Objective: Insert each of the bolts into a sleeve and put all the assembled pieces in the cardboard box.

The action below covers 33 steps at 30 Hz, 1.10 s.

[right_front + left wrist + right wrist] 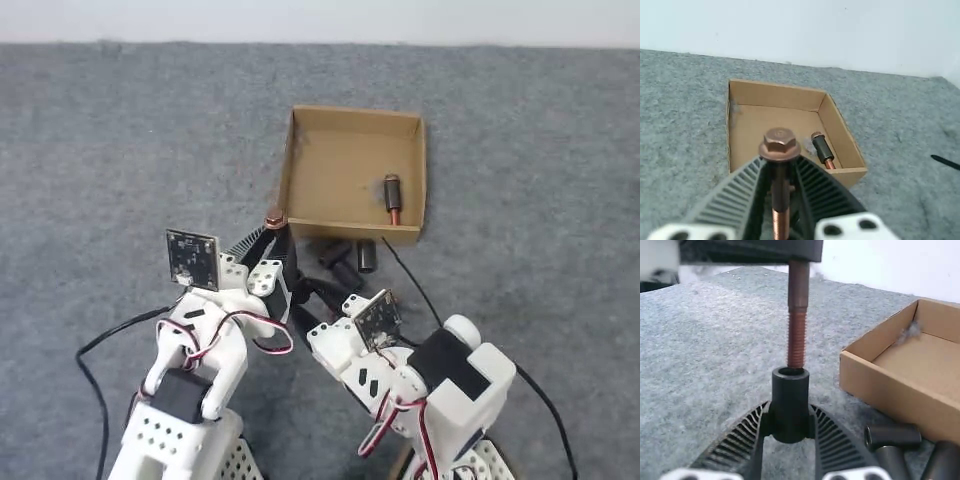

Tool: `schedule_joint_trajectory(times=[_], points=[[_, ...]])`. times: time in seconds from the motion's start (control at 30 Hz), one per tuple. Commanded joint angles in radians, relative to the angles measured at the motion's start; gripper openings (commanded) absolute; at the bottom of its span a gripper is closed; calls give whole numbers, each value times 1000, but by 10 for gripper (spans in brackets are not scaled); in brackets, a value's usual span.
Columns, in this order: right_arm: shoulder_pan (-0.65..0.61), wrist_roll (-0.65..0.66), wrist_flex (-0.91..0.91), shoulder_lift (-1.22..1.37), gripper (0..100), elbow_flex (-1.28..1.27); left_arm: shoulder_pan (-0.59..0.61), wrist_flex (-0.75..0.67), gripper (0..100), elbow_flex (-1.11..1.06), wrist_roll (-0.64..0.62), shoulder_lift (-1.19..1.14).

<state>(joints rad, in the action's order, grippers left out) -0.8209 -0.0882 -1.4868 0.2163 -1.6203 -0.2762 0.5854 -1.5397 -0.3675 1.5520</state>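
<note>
One finished piece, a bolt seated in its dark sleeve, already lies inside the cardboard box, near the box's right wall as the high view looks down on it. A second pair is in hand and looks close to joining. The left tool is closed on a copper-coloured bolt just under its hexagonal head, with the threaded shank hanging straight down. The right tool is clamped around a black sleeve, held upright directly beneath it. In the right wrist view the bolt's tip sits right at the sleeve's open mouth, lined up with the hole; whether it has just entered or is a hair above I cannot tell. Both tools meet beside the box's near left corner, above the grey bench. Three loose sleeves lie together on the bench against the box's front wall. By my reckoning the job is under halfway done: this bolt has to be pushed fully home and the pair dropped into the box, and those spare sleeves suggest more pairs remain.
</note>
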Motion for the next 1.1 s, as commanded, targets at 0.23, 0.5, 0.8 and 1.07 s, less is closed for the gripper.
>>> schedule_joint_trajectory(times=[0.23, 0.5, 0.8, 1.07], points=[[19, 17, -2, -10, 7, -23, -15, 34, 12, 74, -49, 14], [19, 17, -2, -10, 7, -25, -69, 118, 12, 114, -49, 14], [21, 17, -2, -10, 7, -25, -63, 114, 12, 73, -43, 14], [30, 18, -1, -12, 7, -25, -63, 44, 12, -4, -41, 14]])
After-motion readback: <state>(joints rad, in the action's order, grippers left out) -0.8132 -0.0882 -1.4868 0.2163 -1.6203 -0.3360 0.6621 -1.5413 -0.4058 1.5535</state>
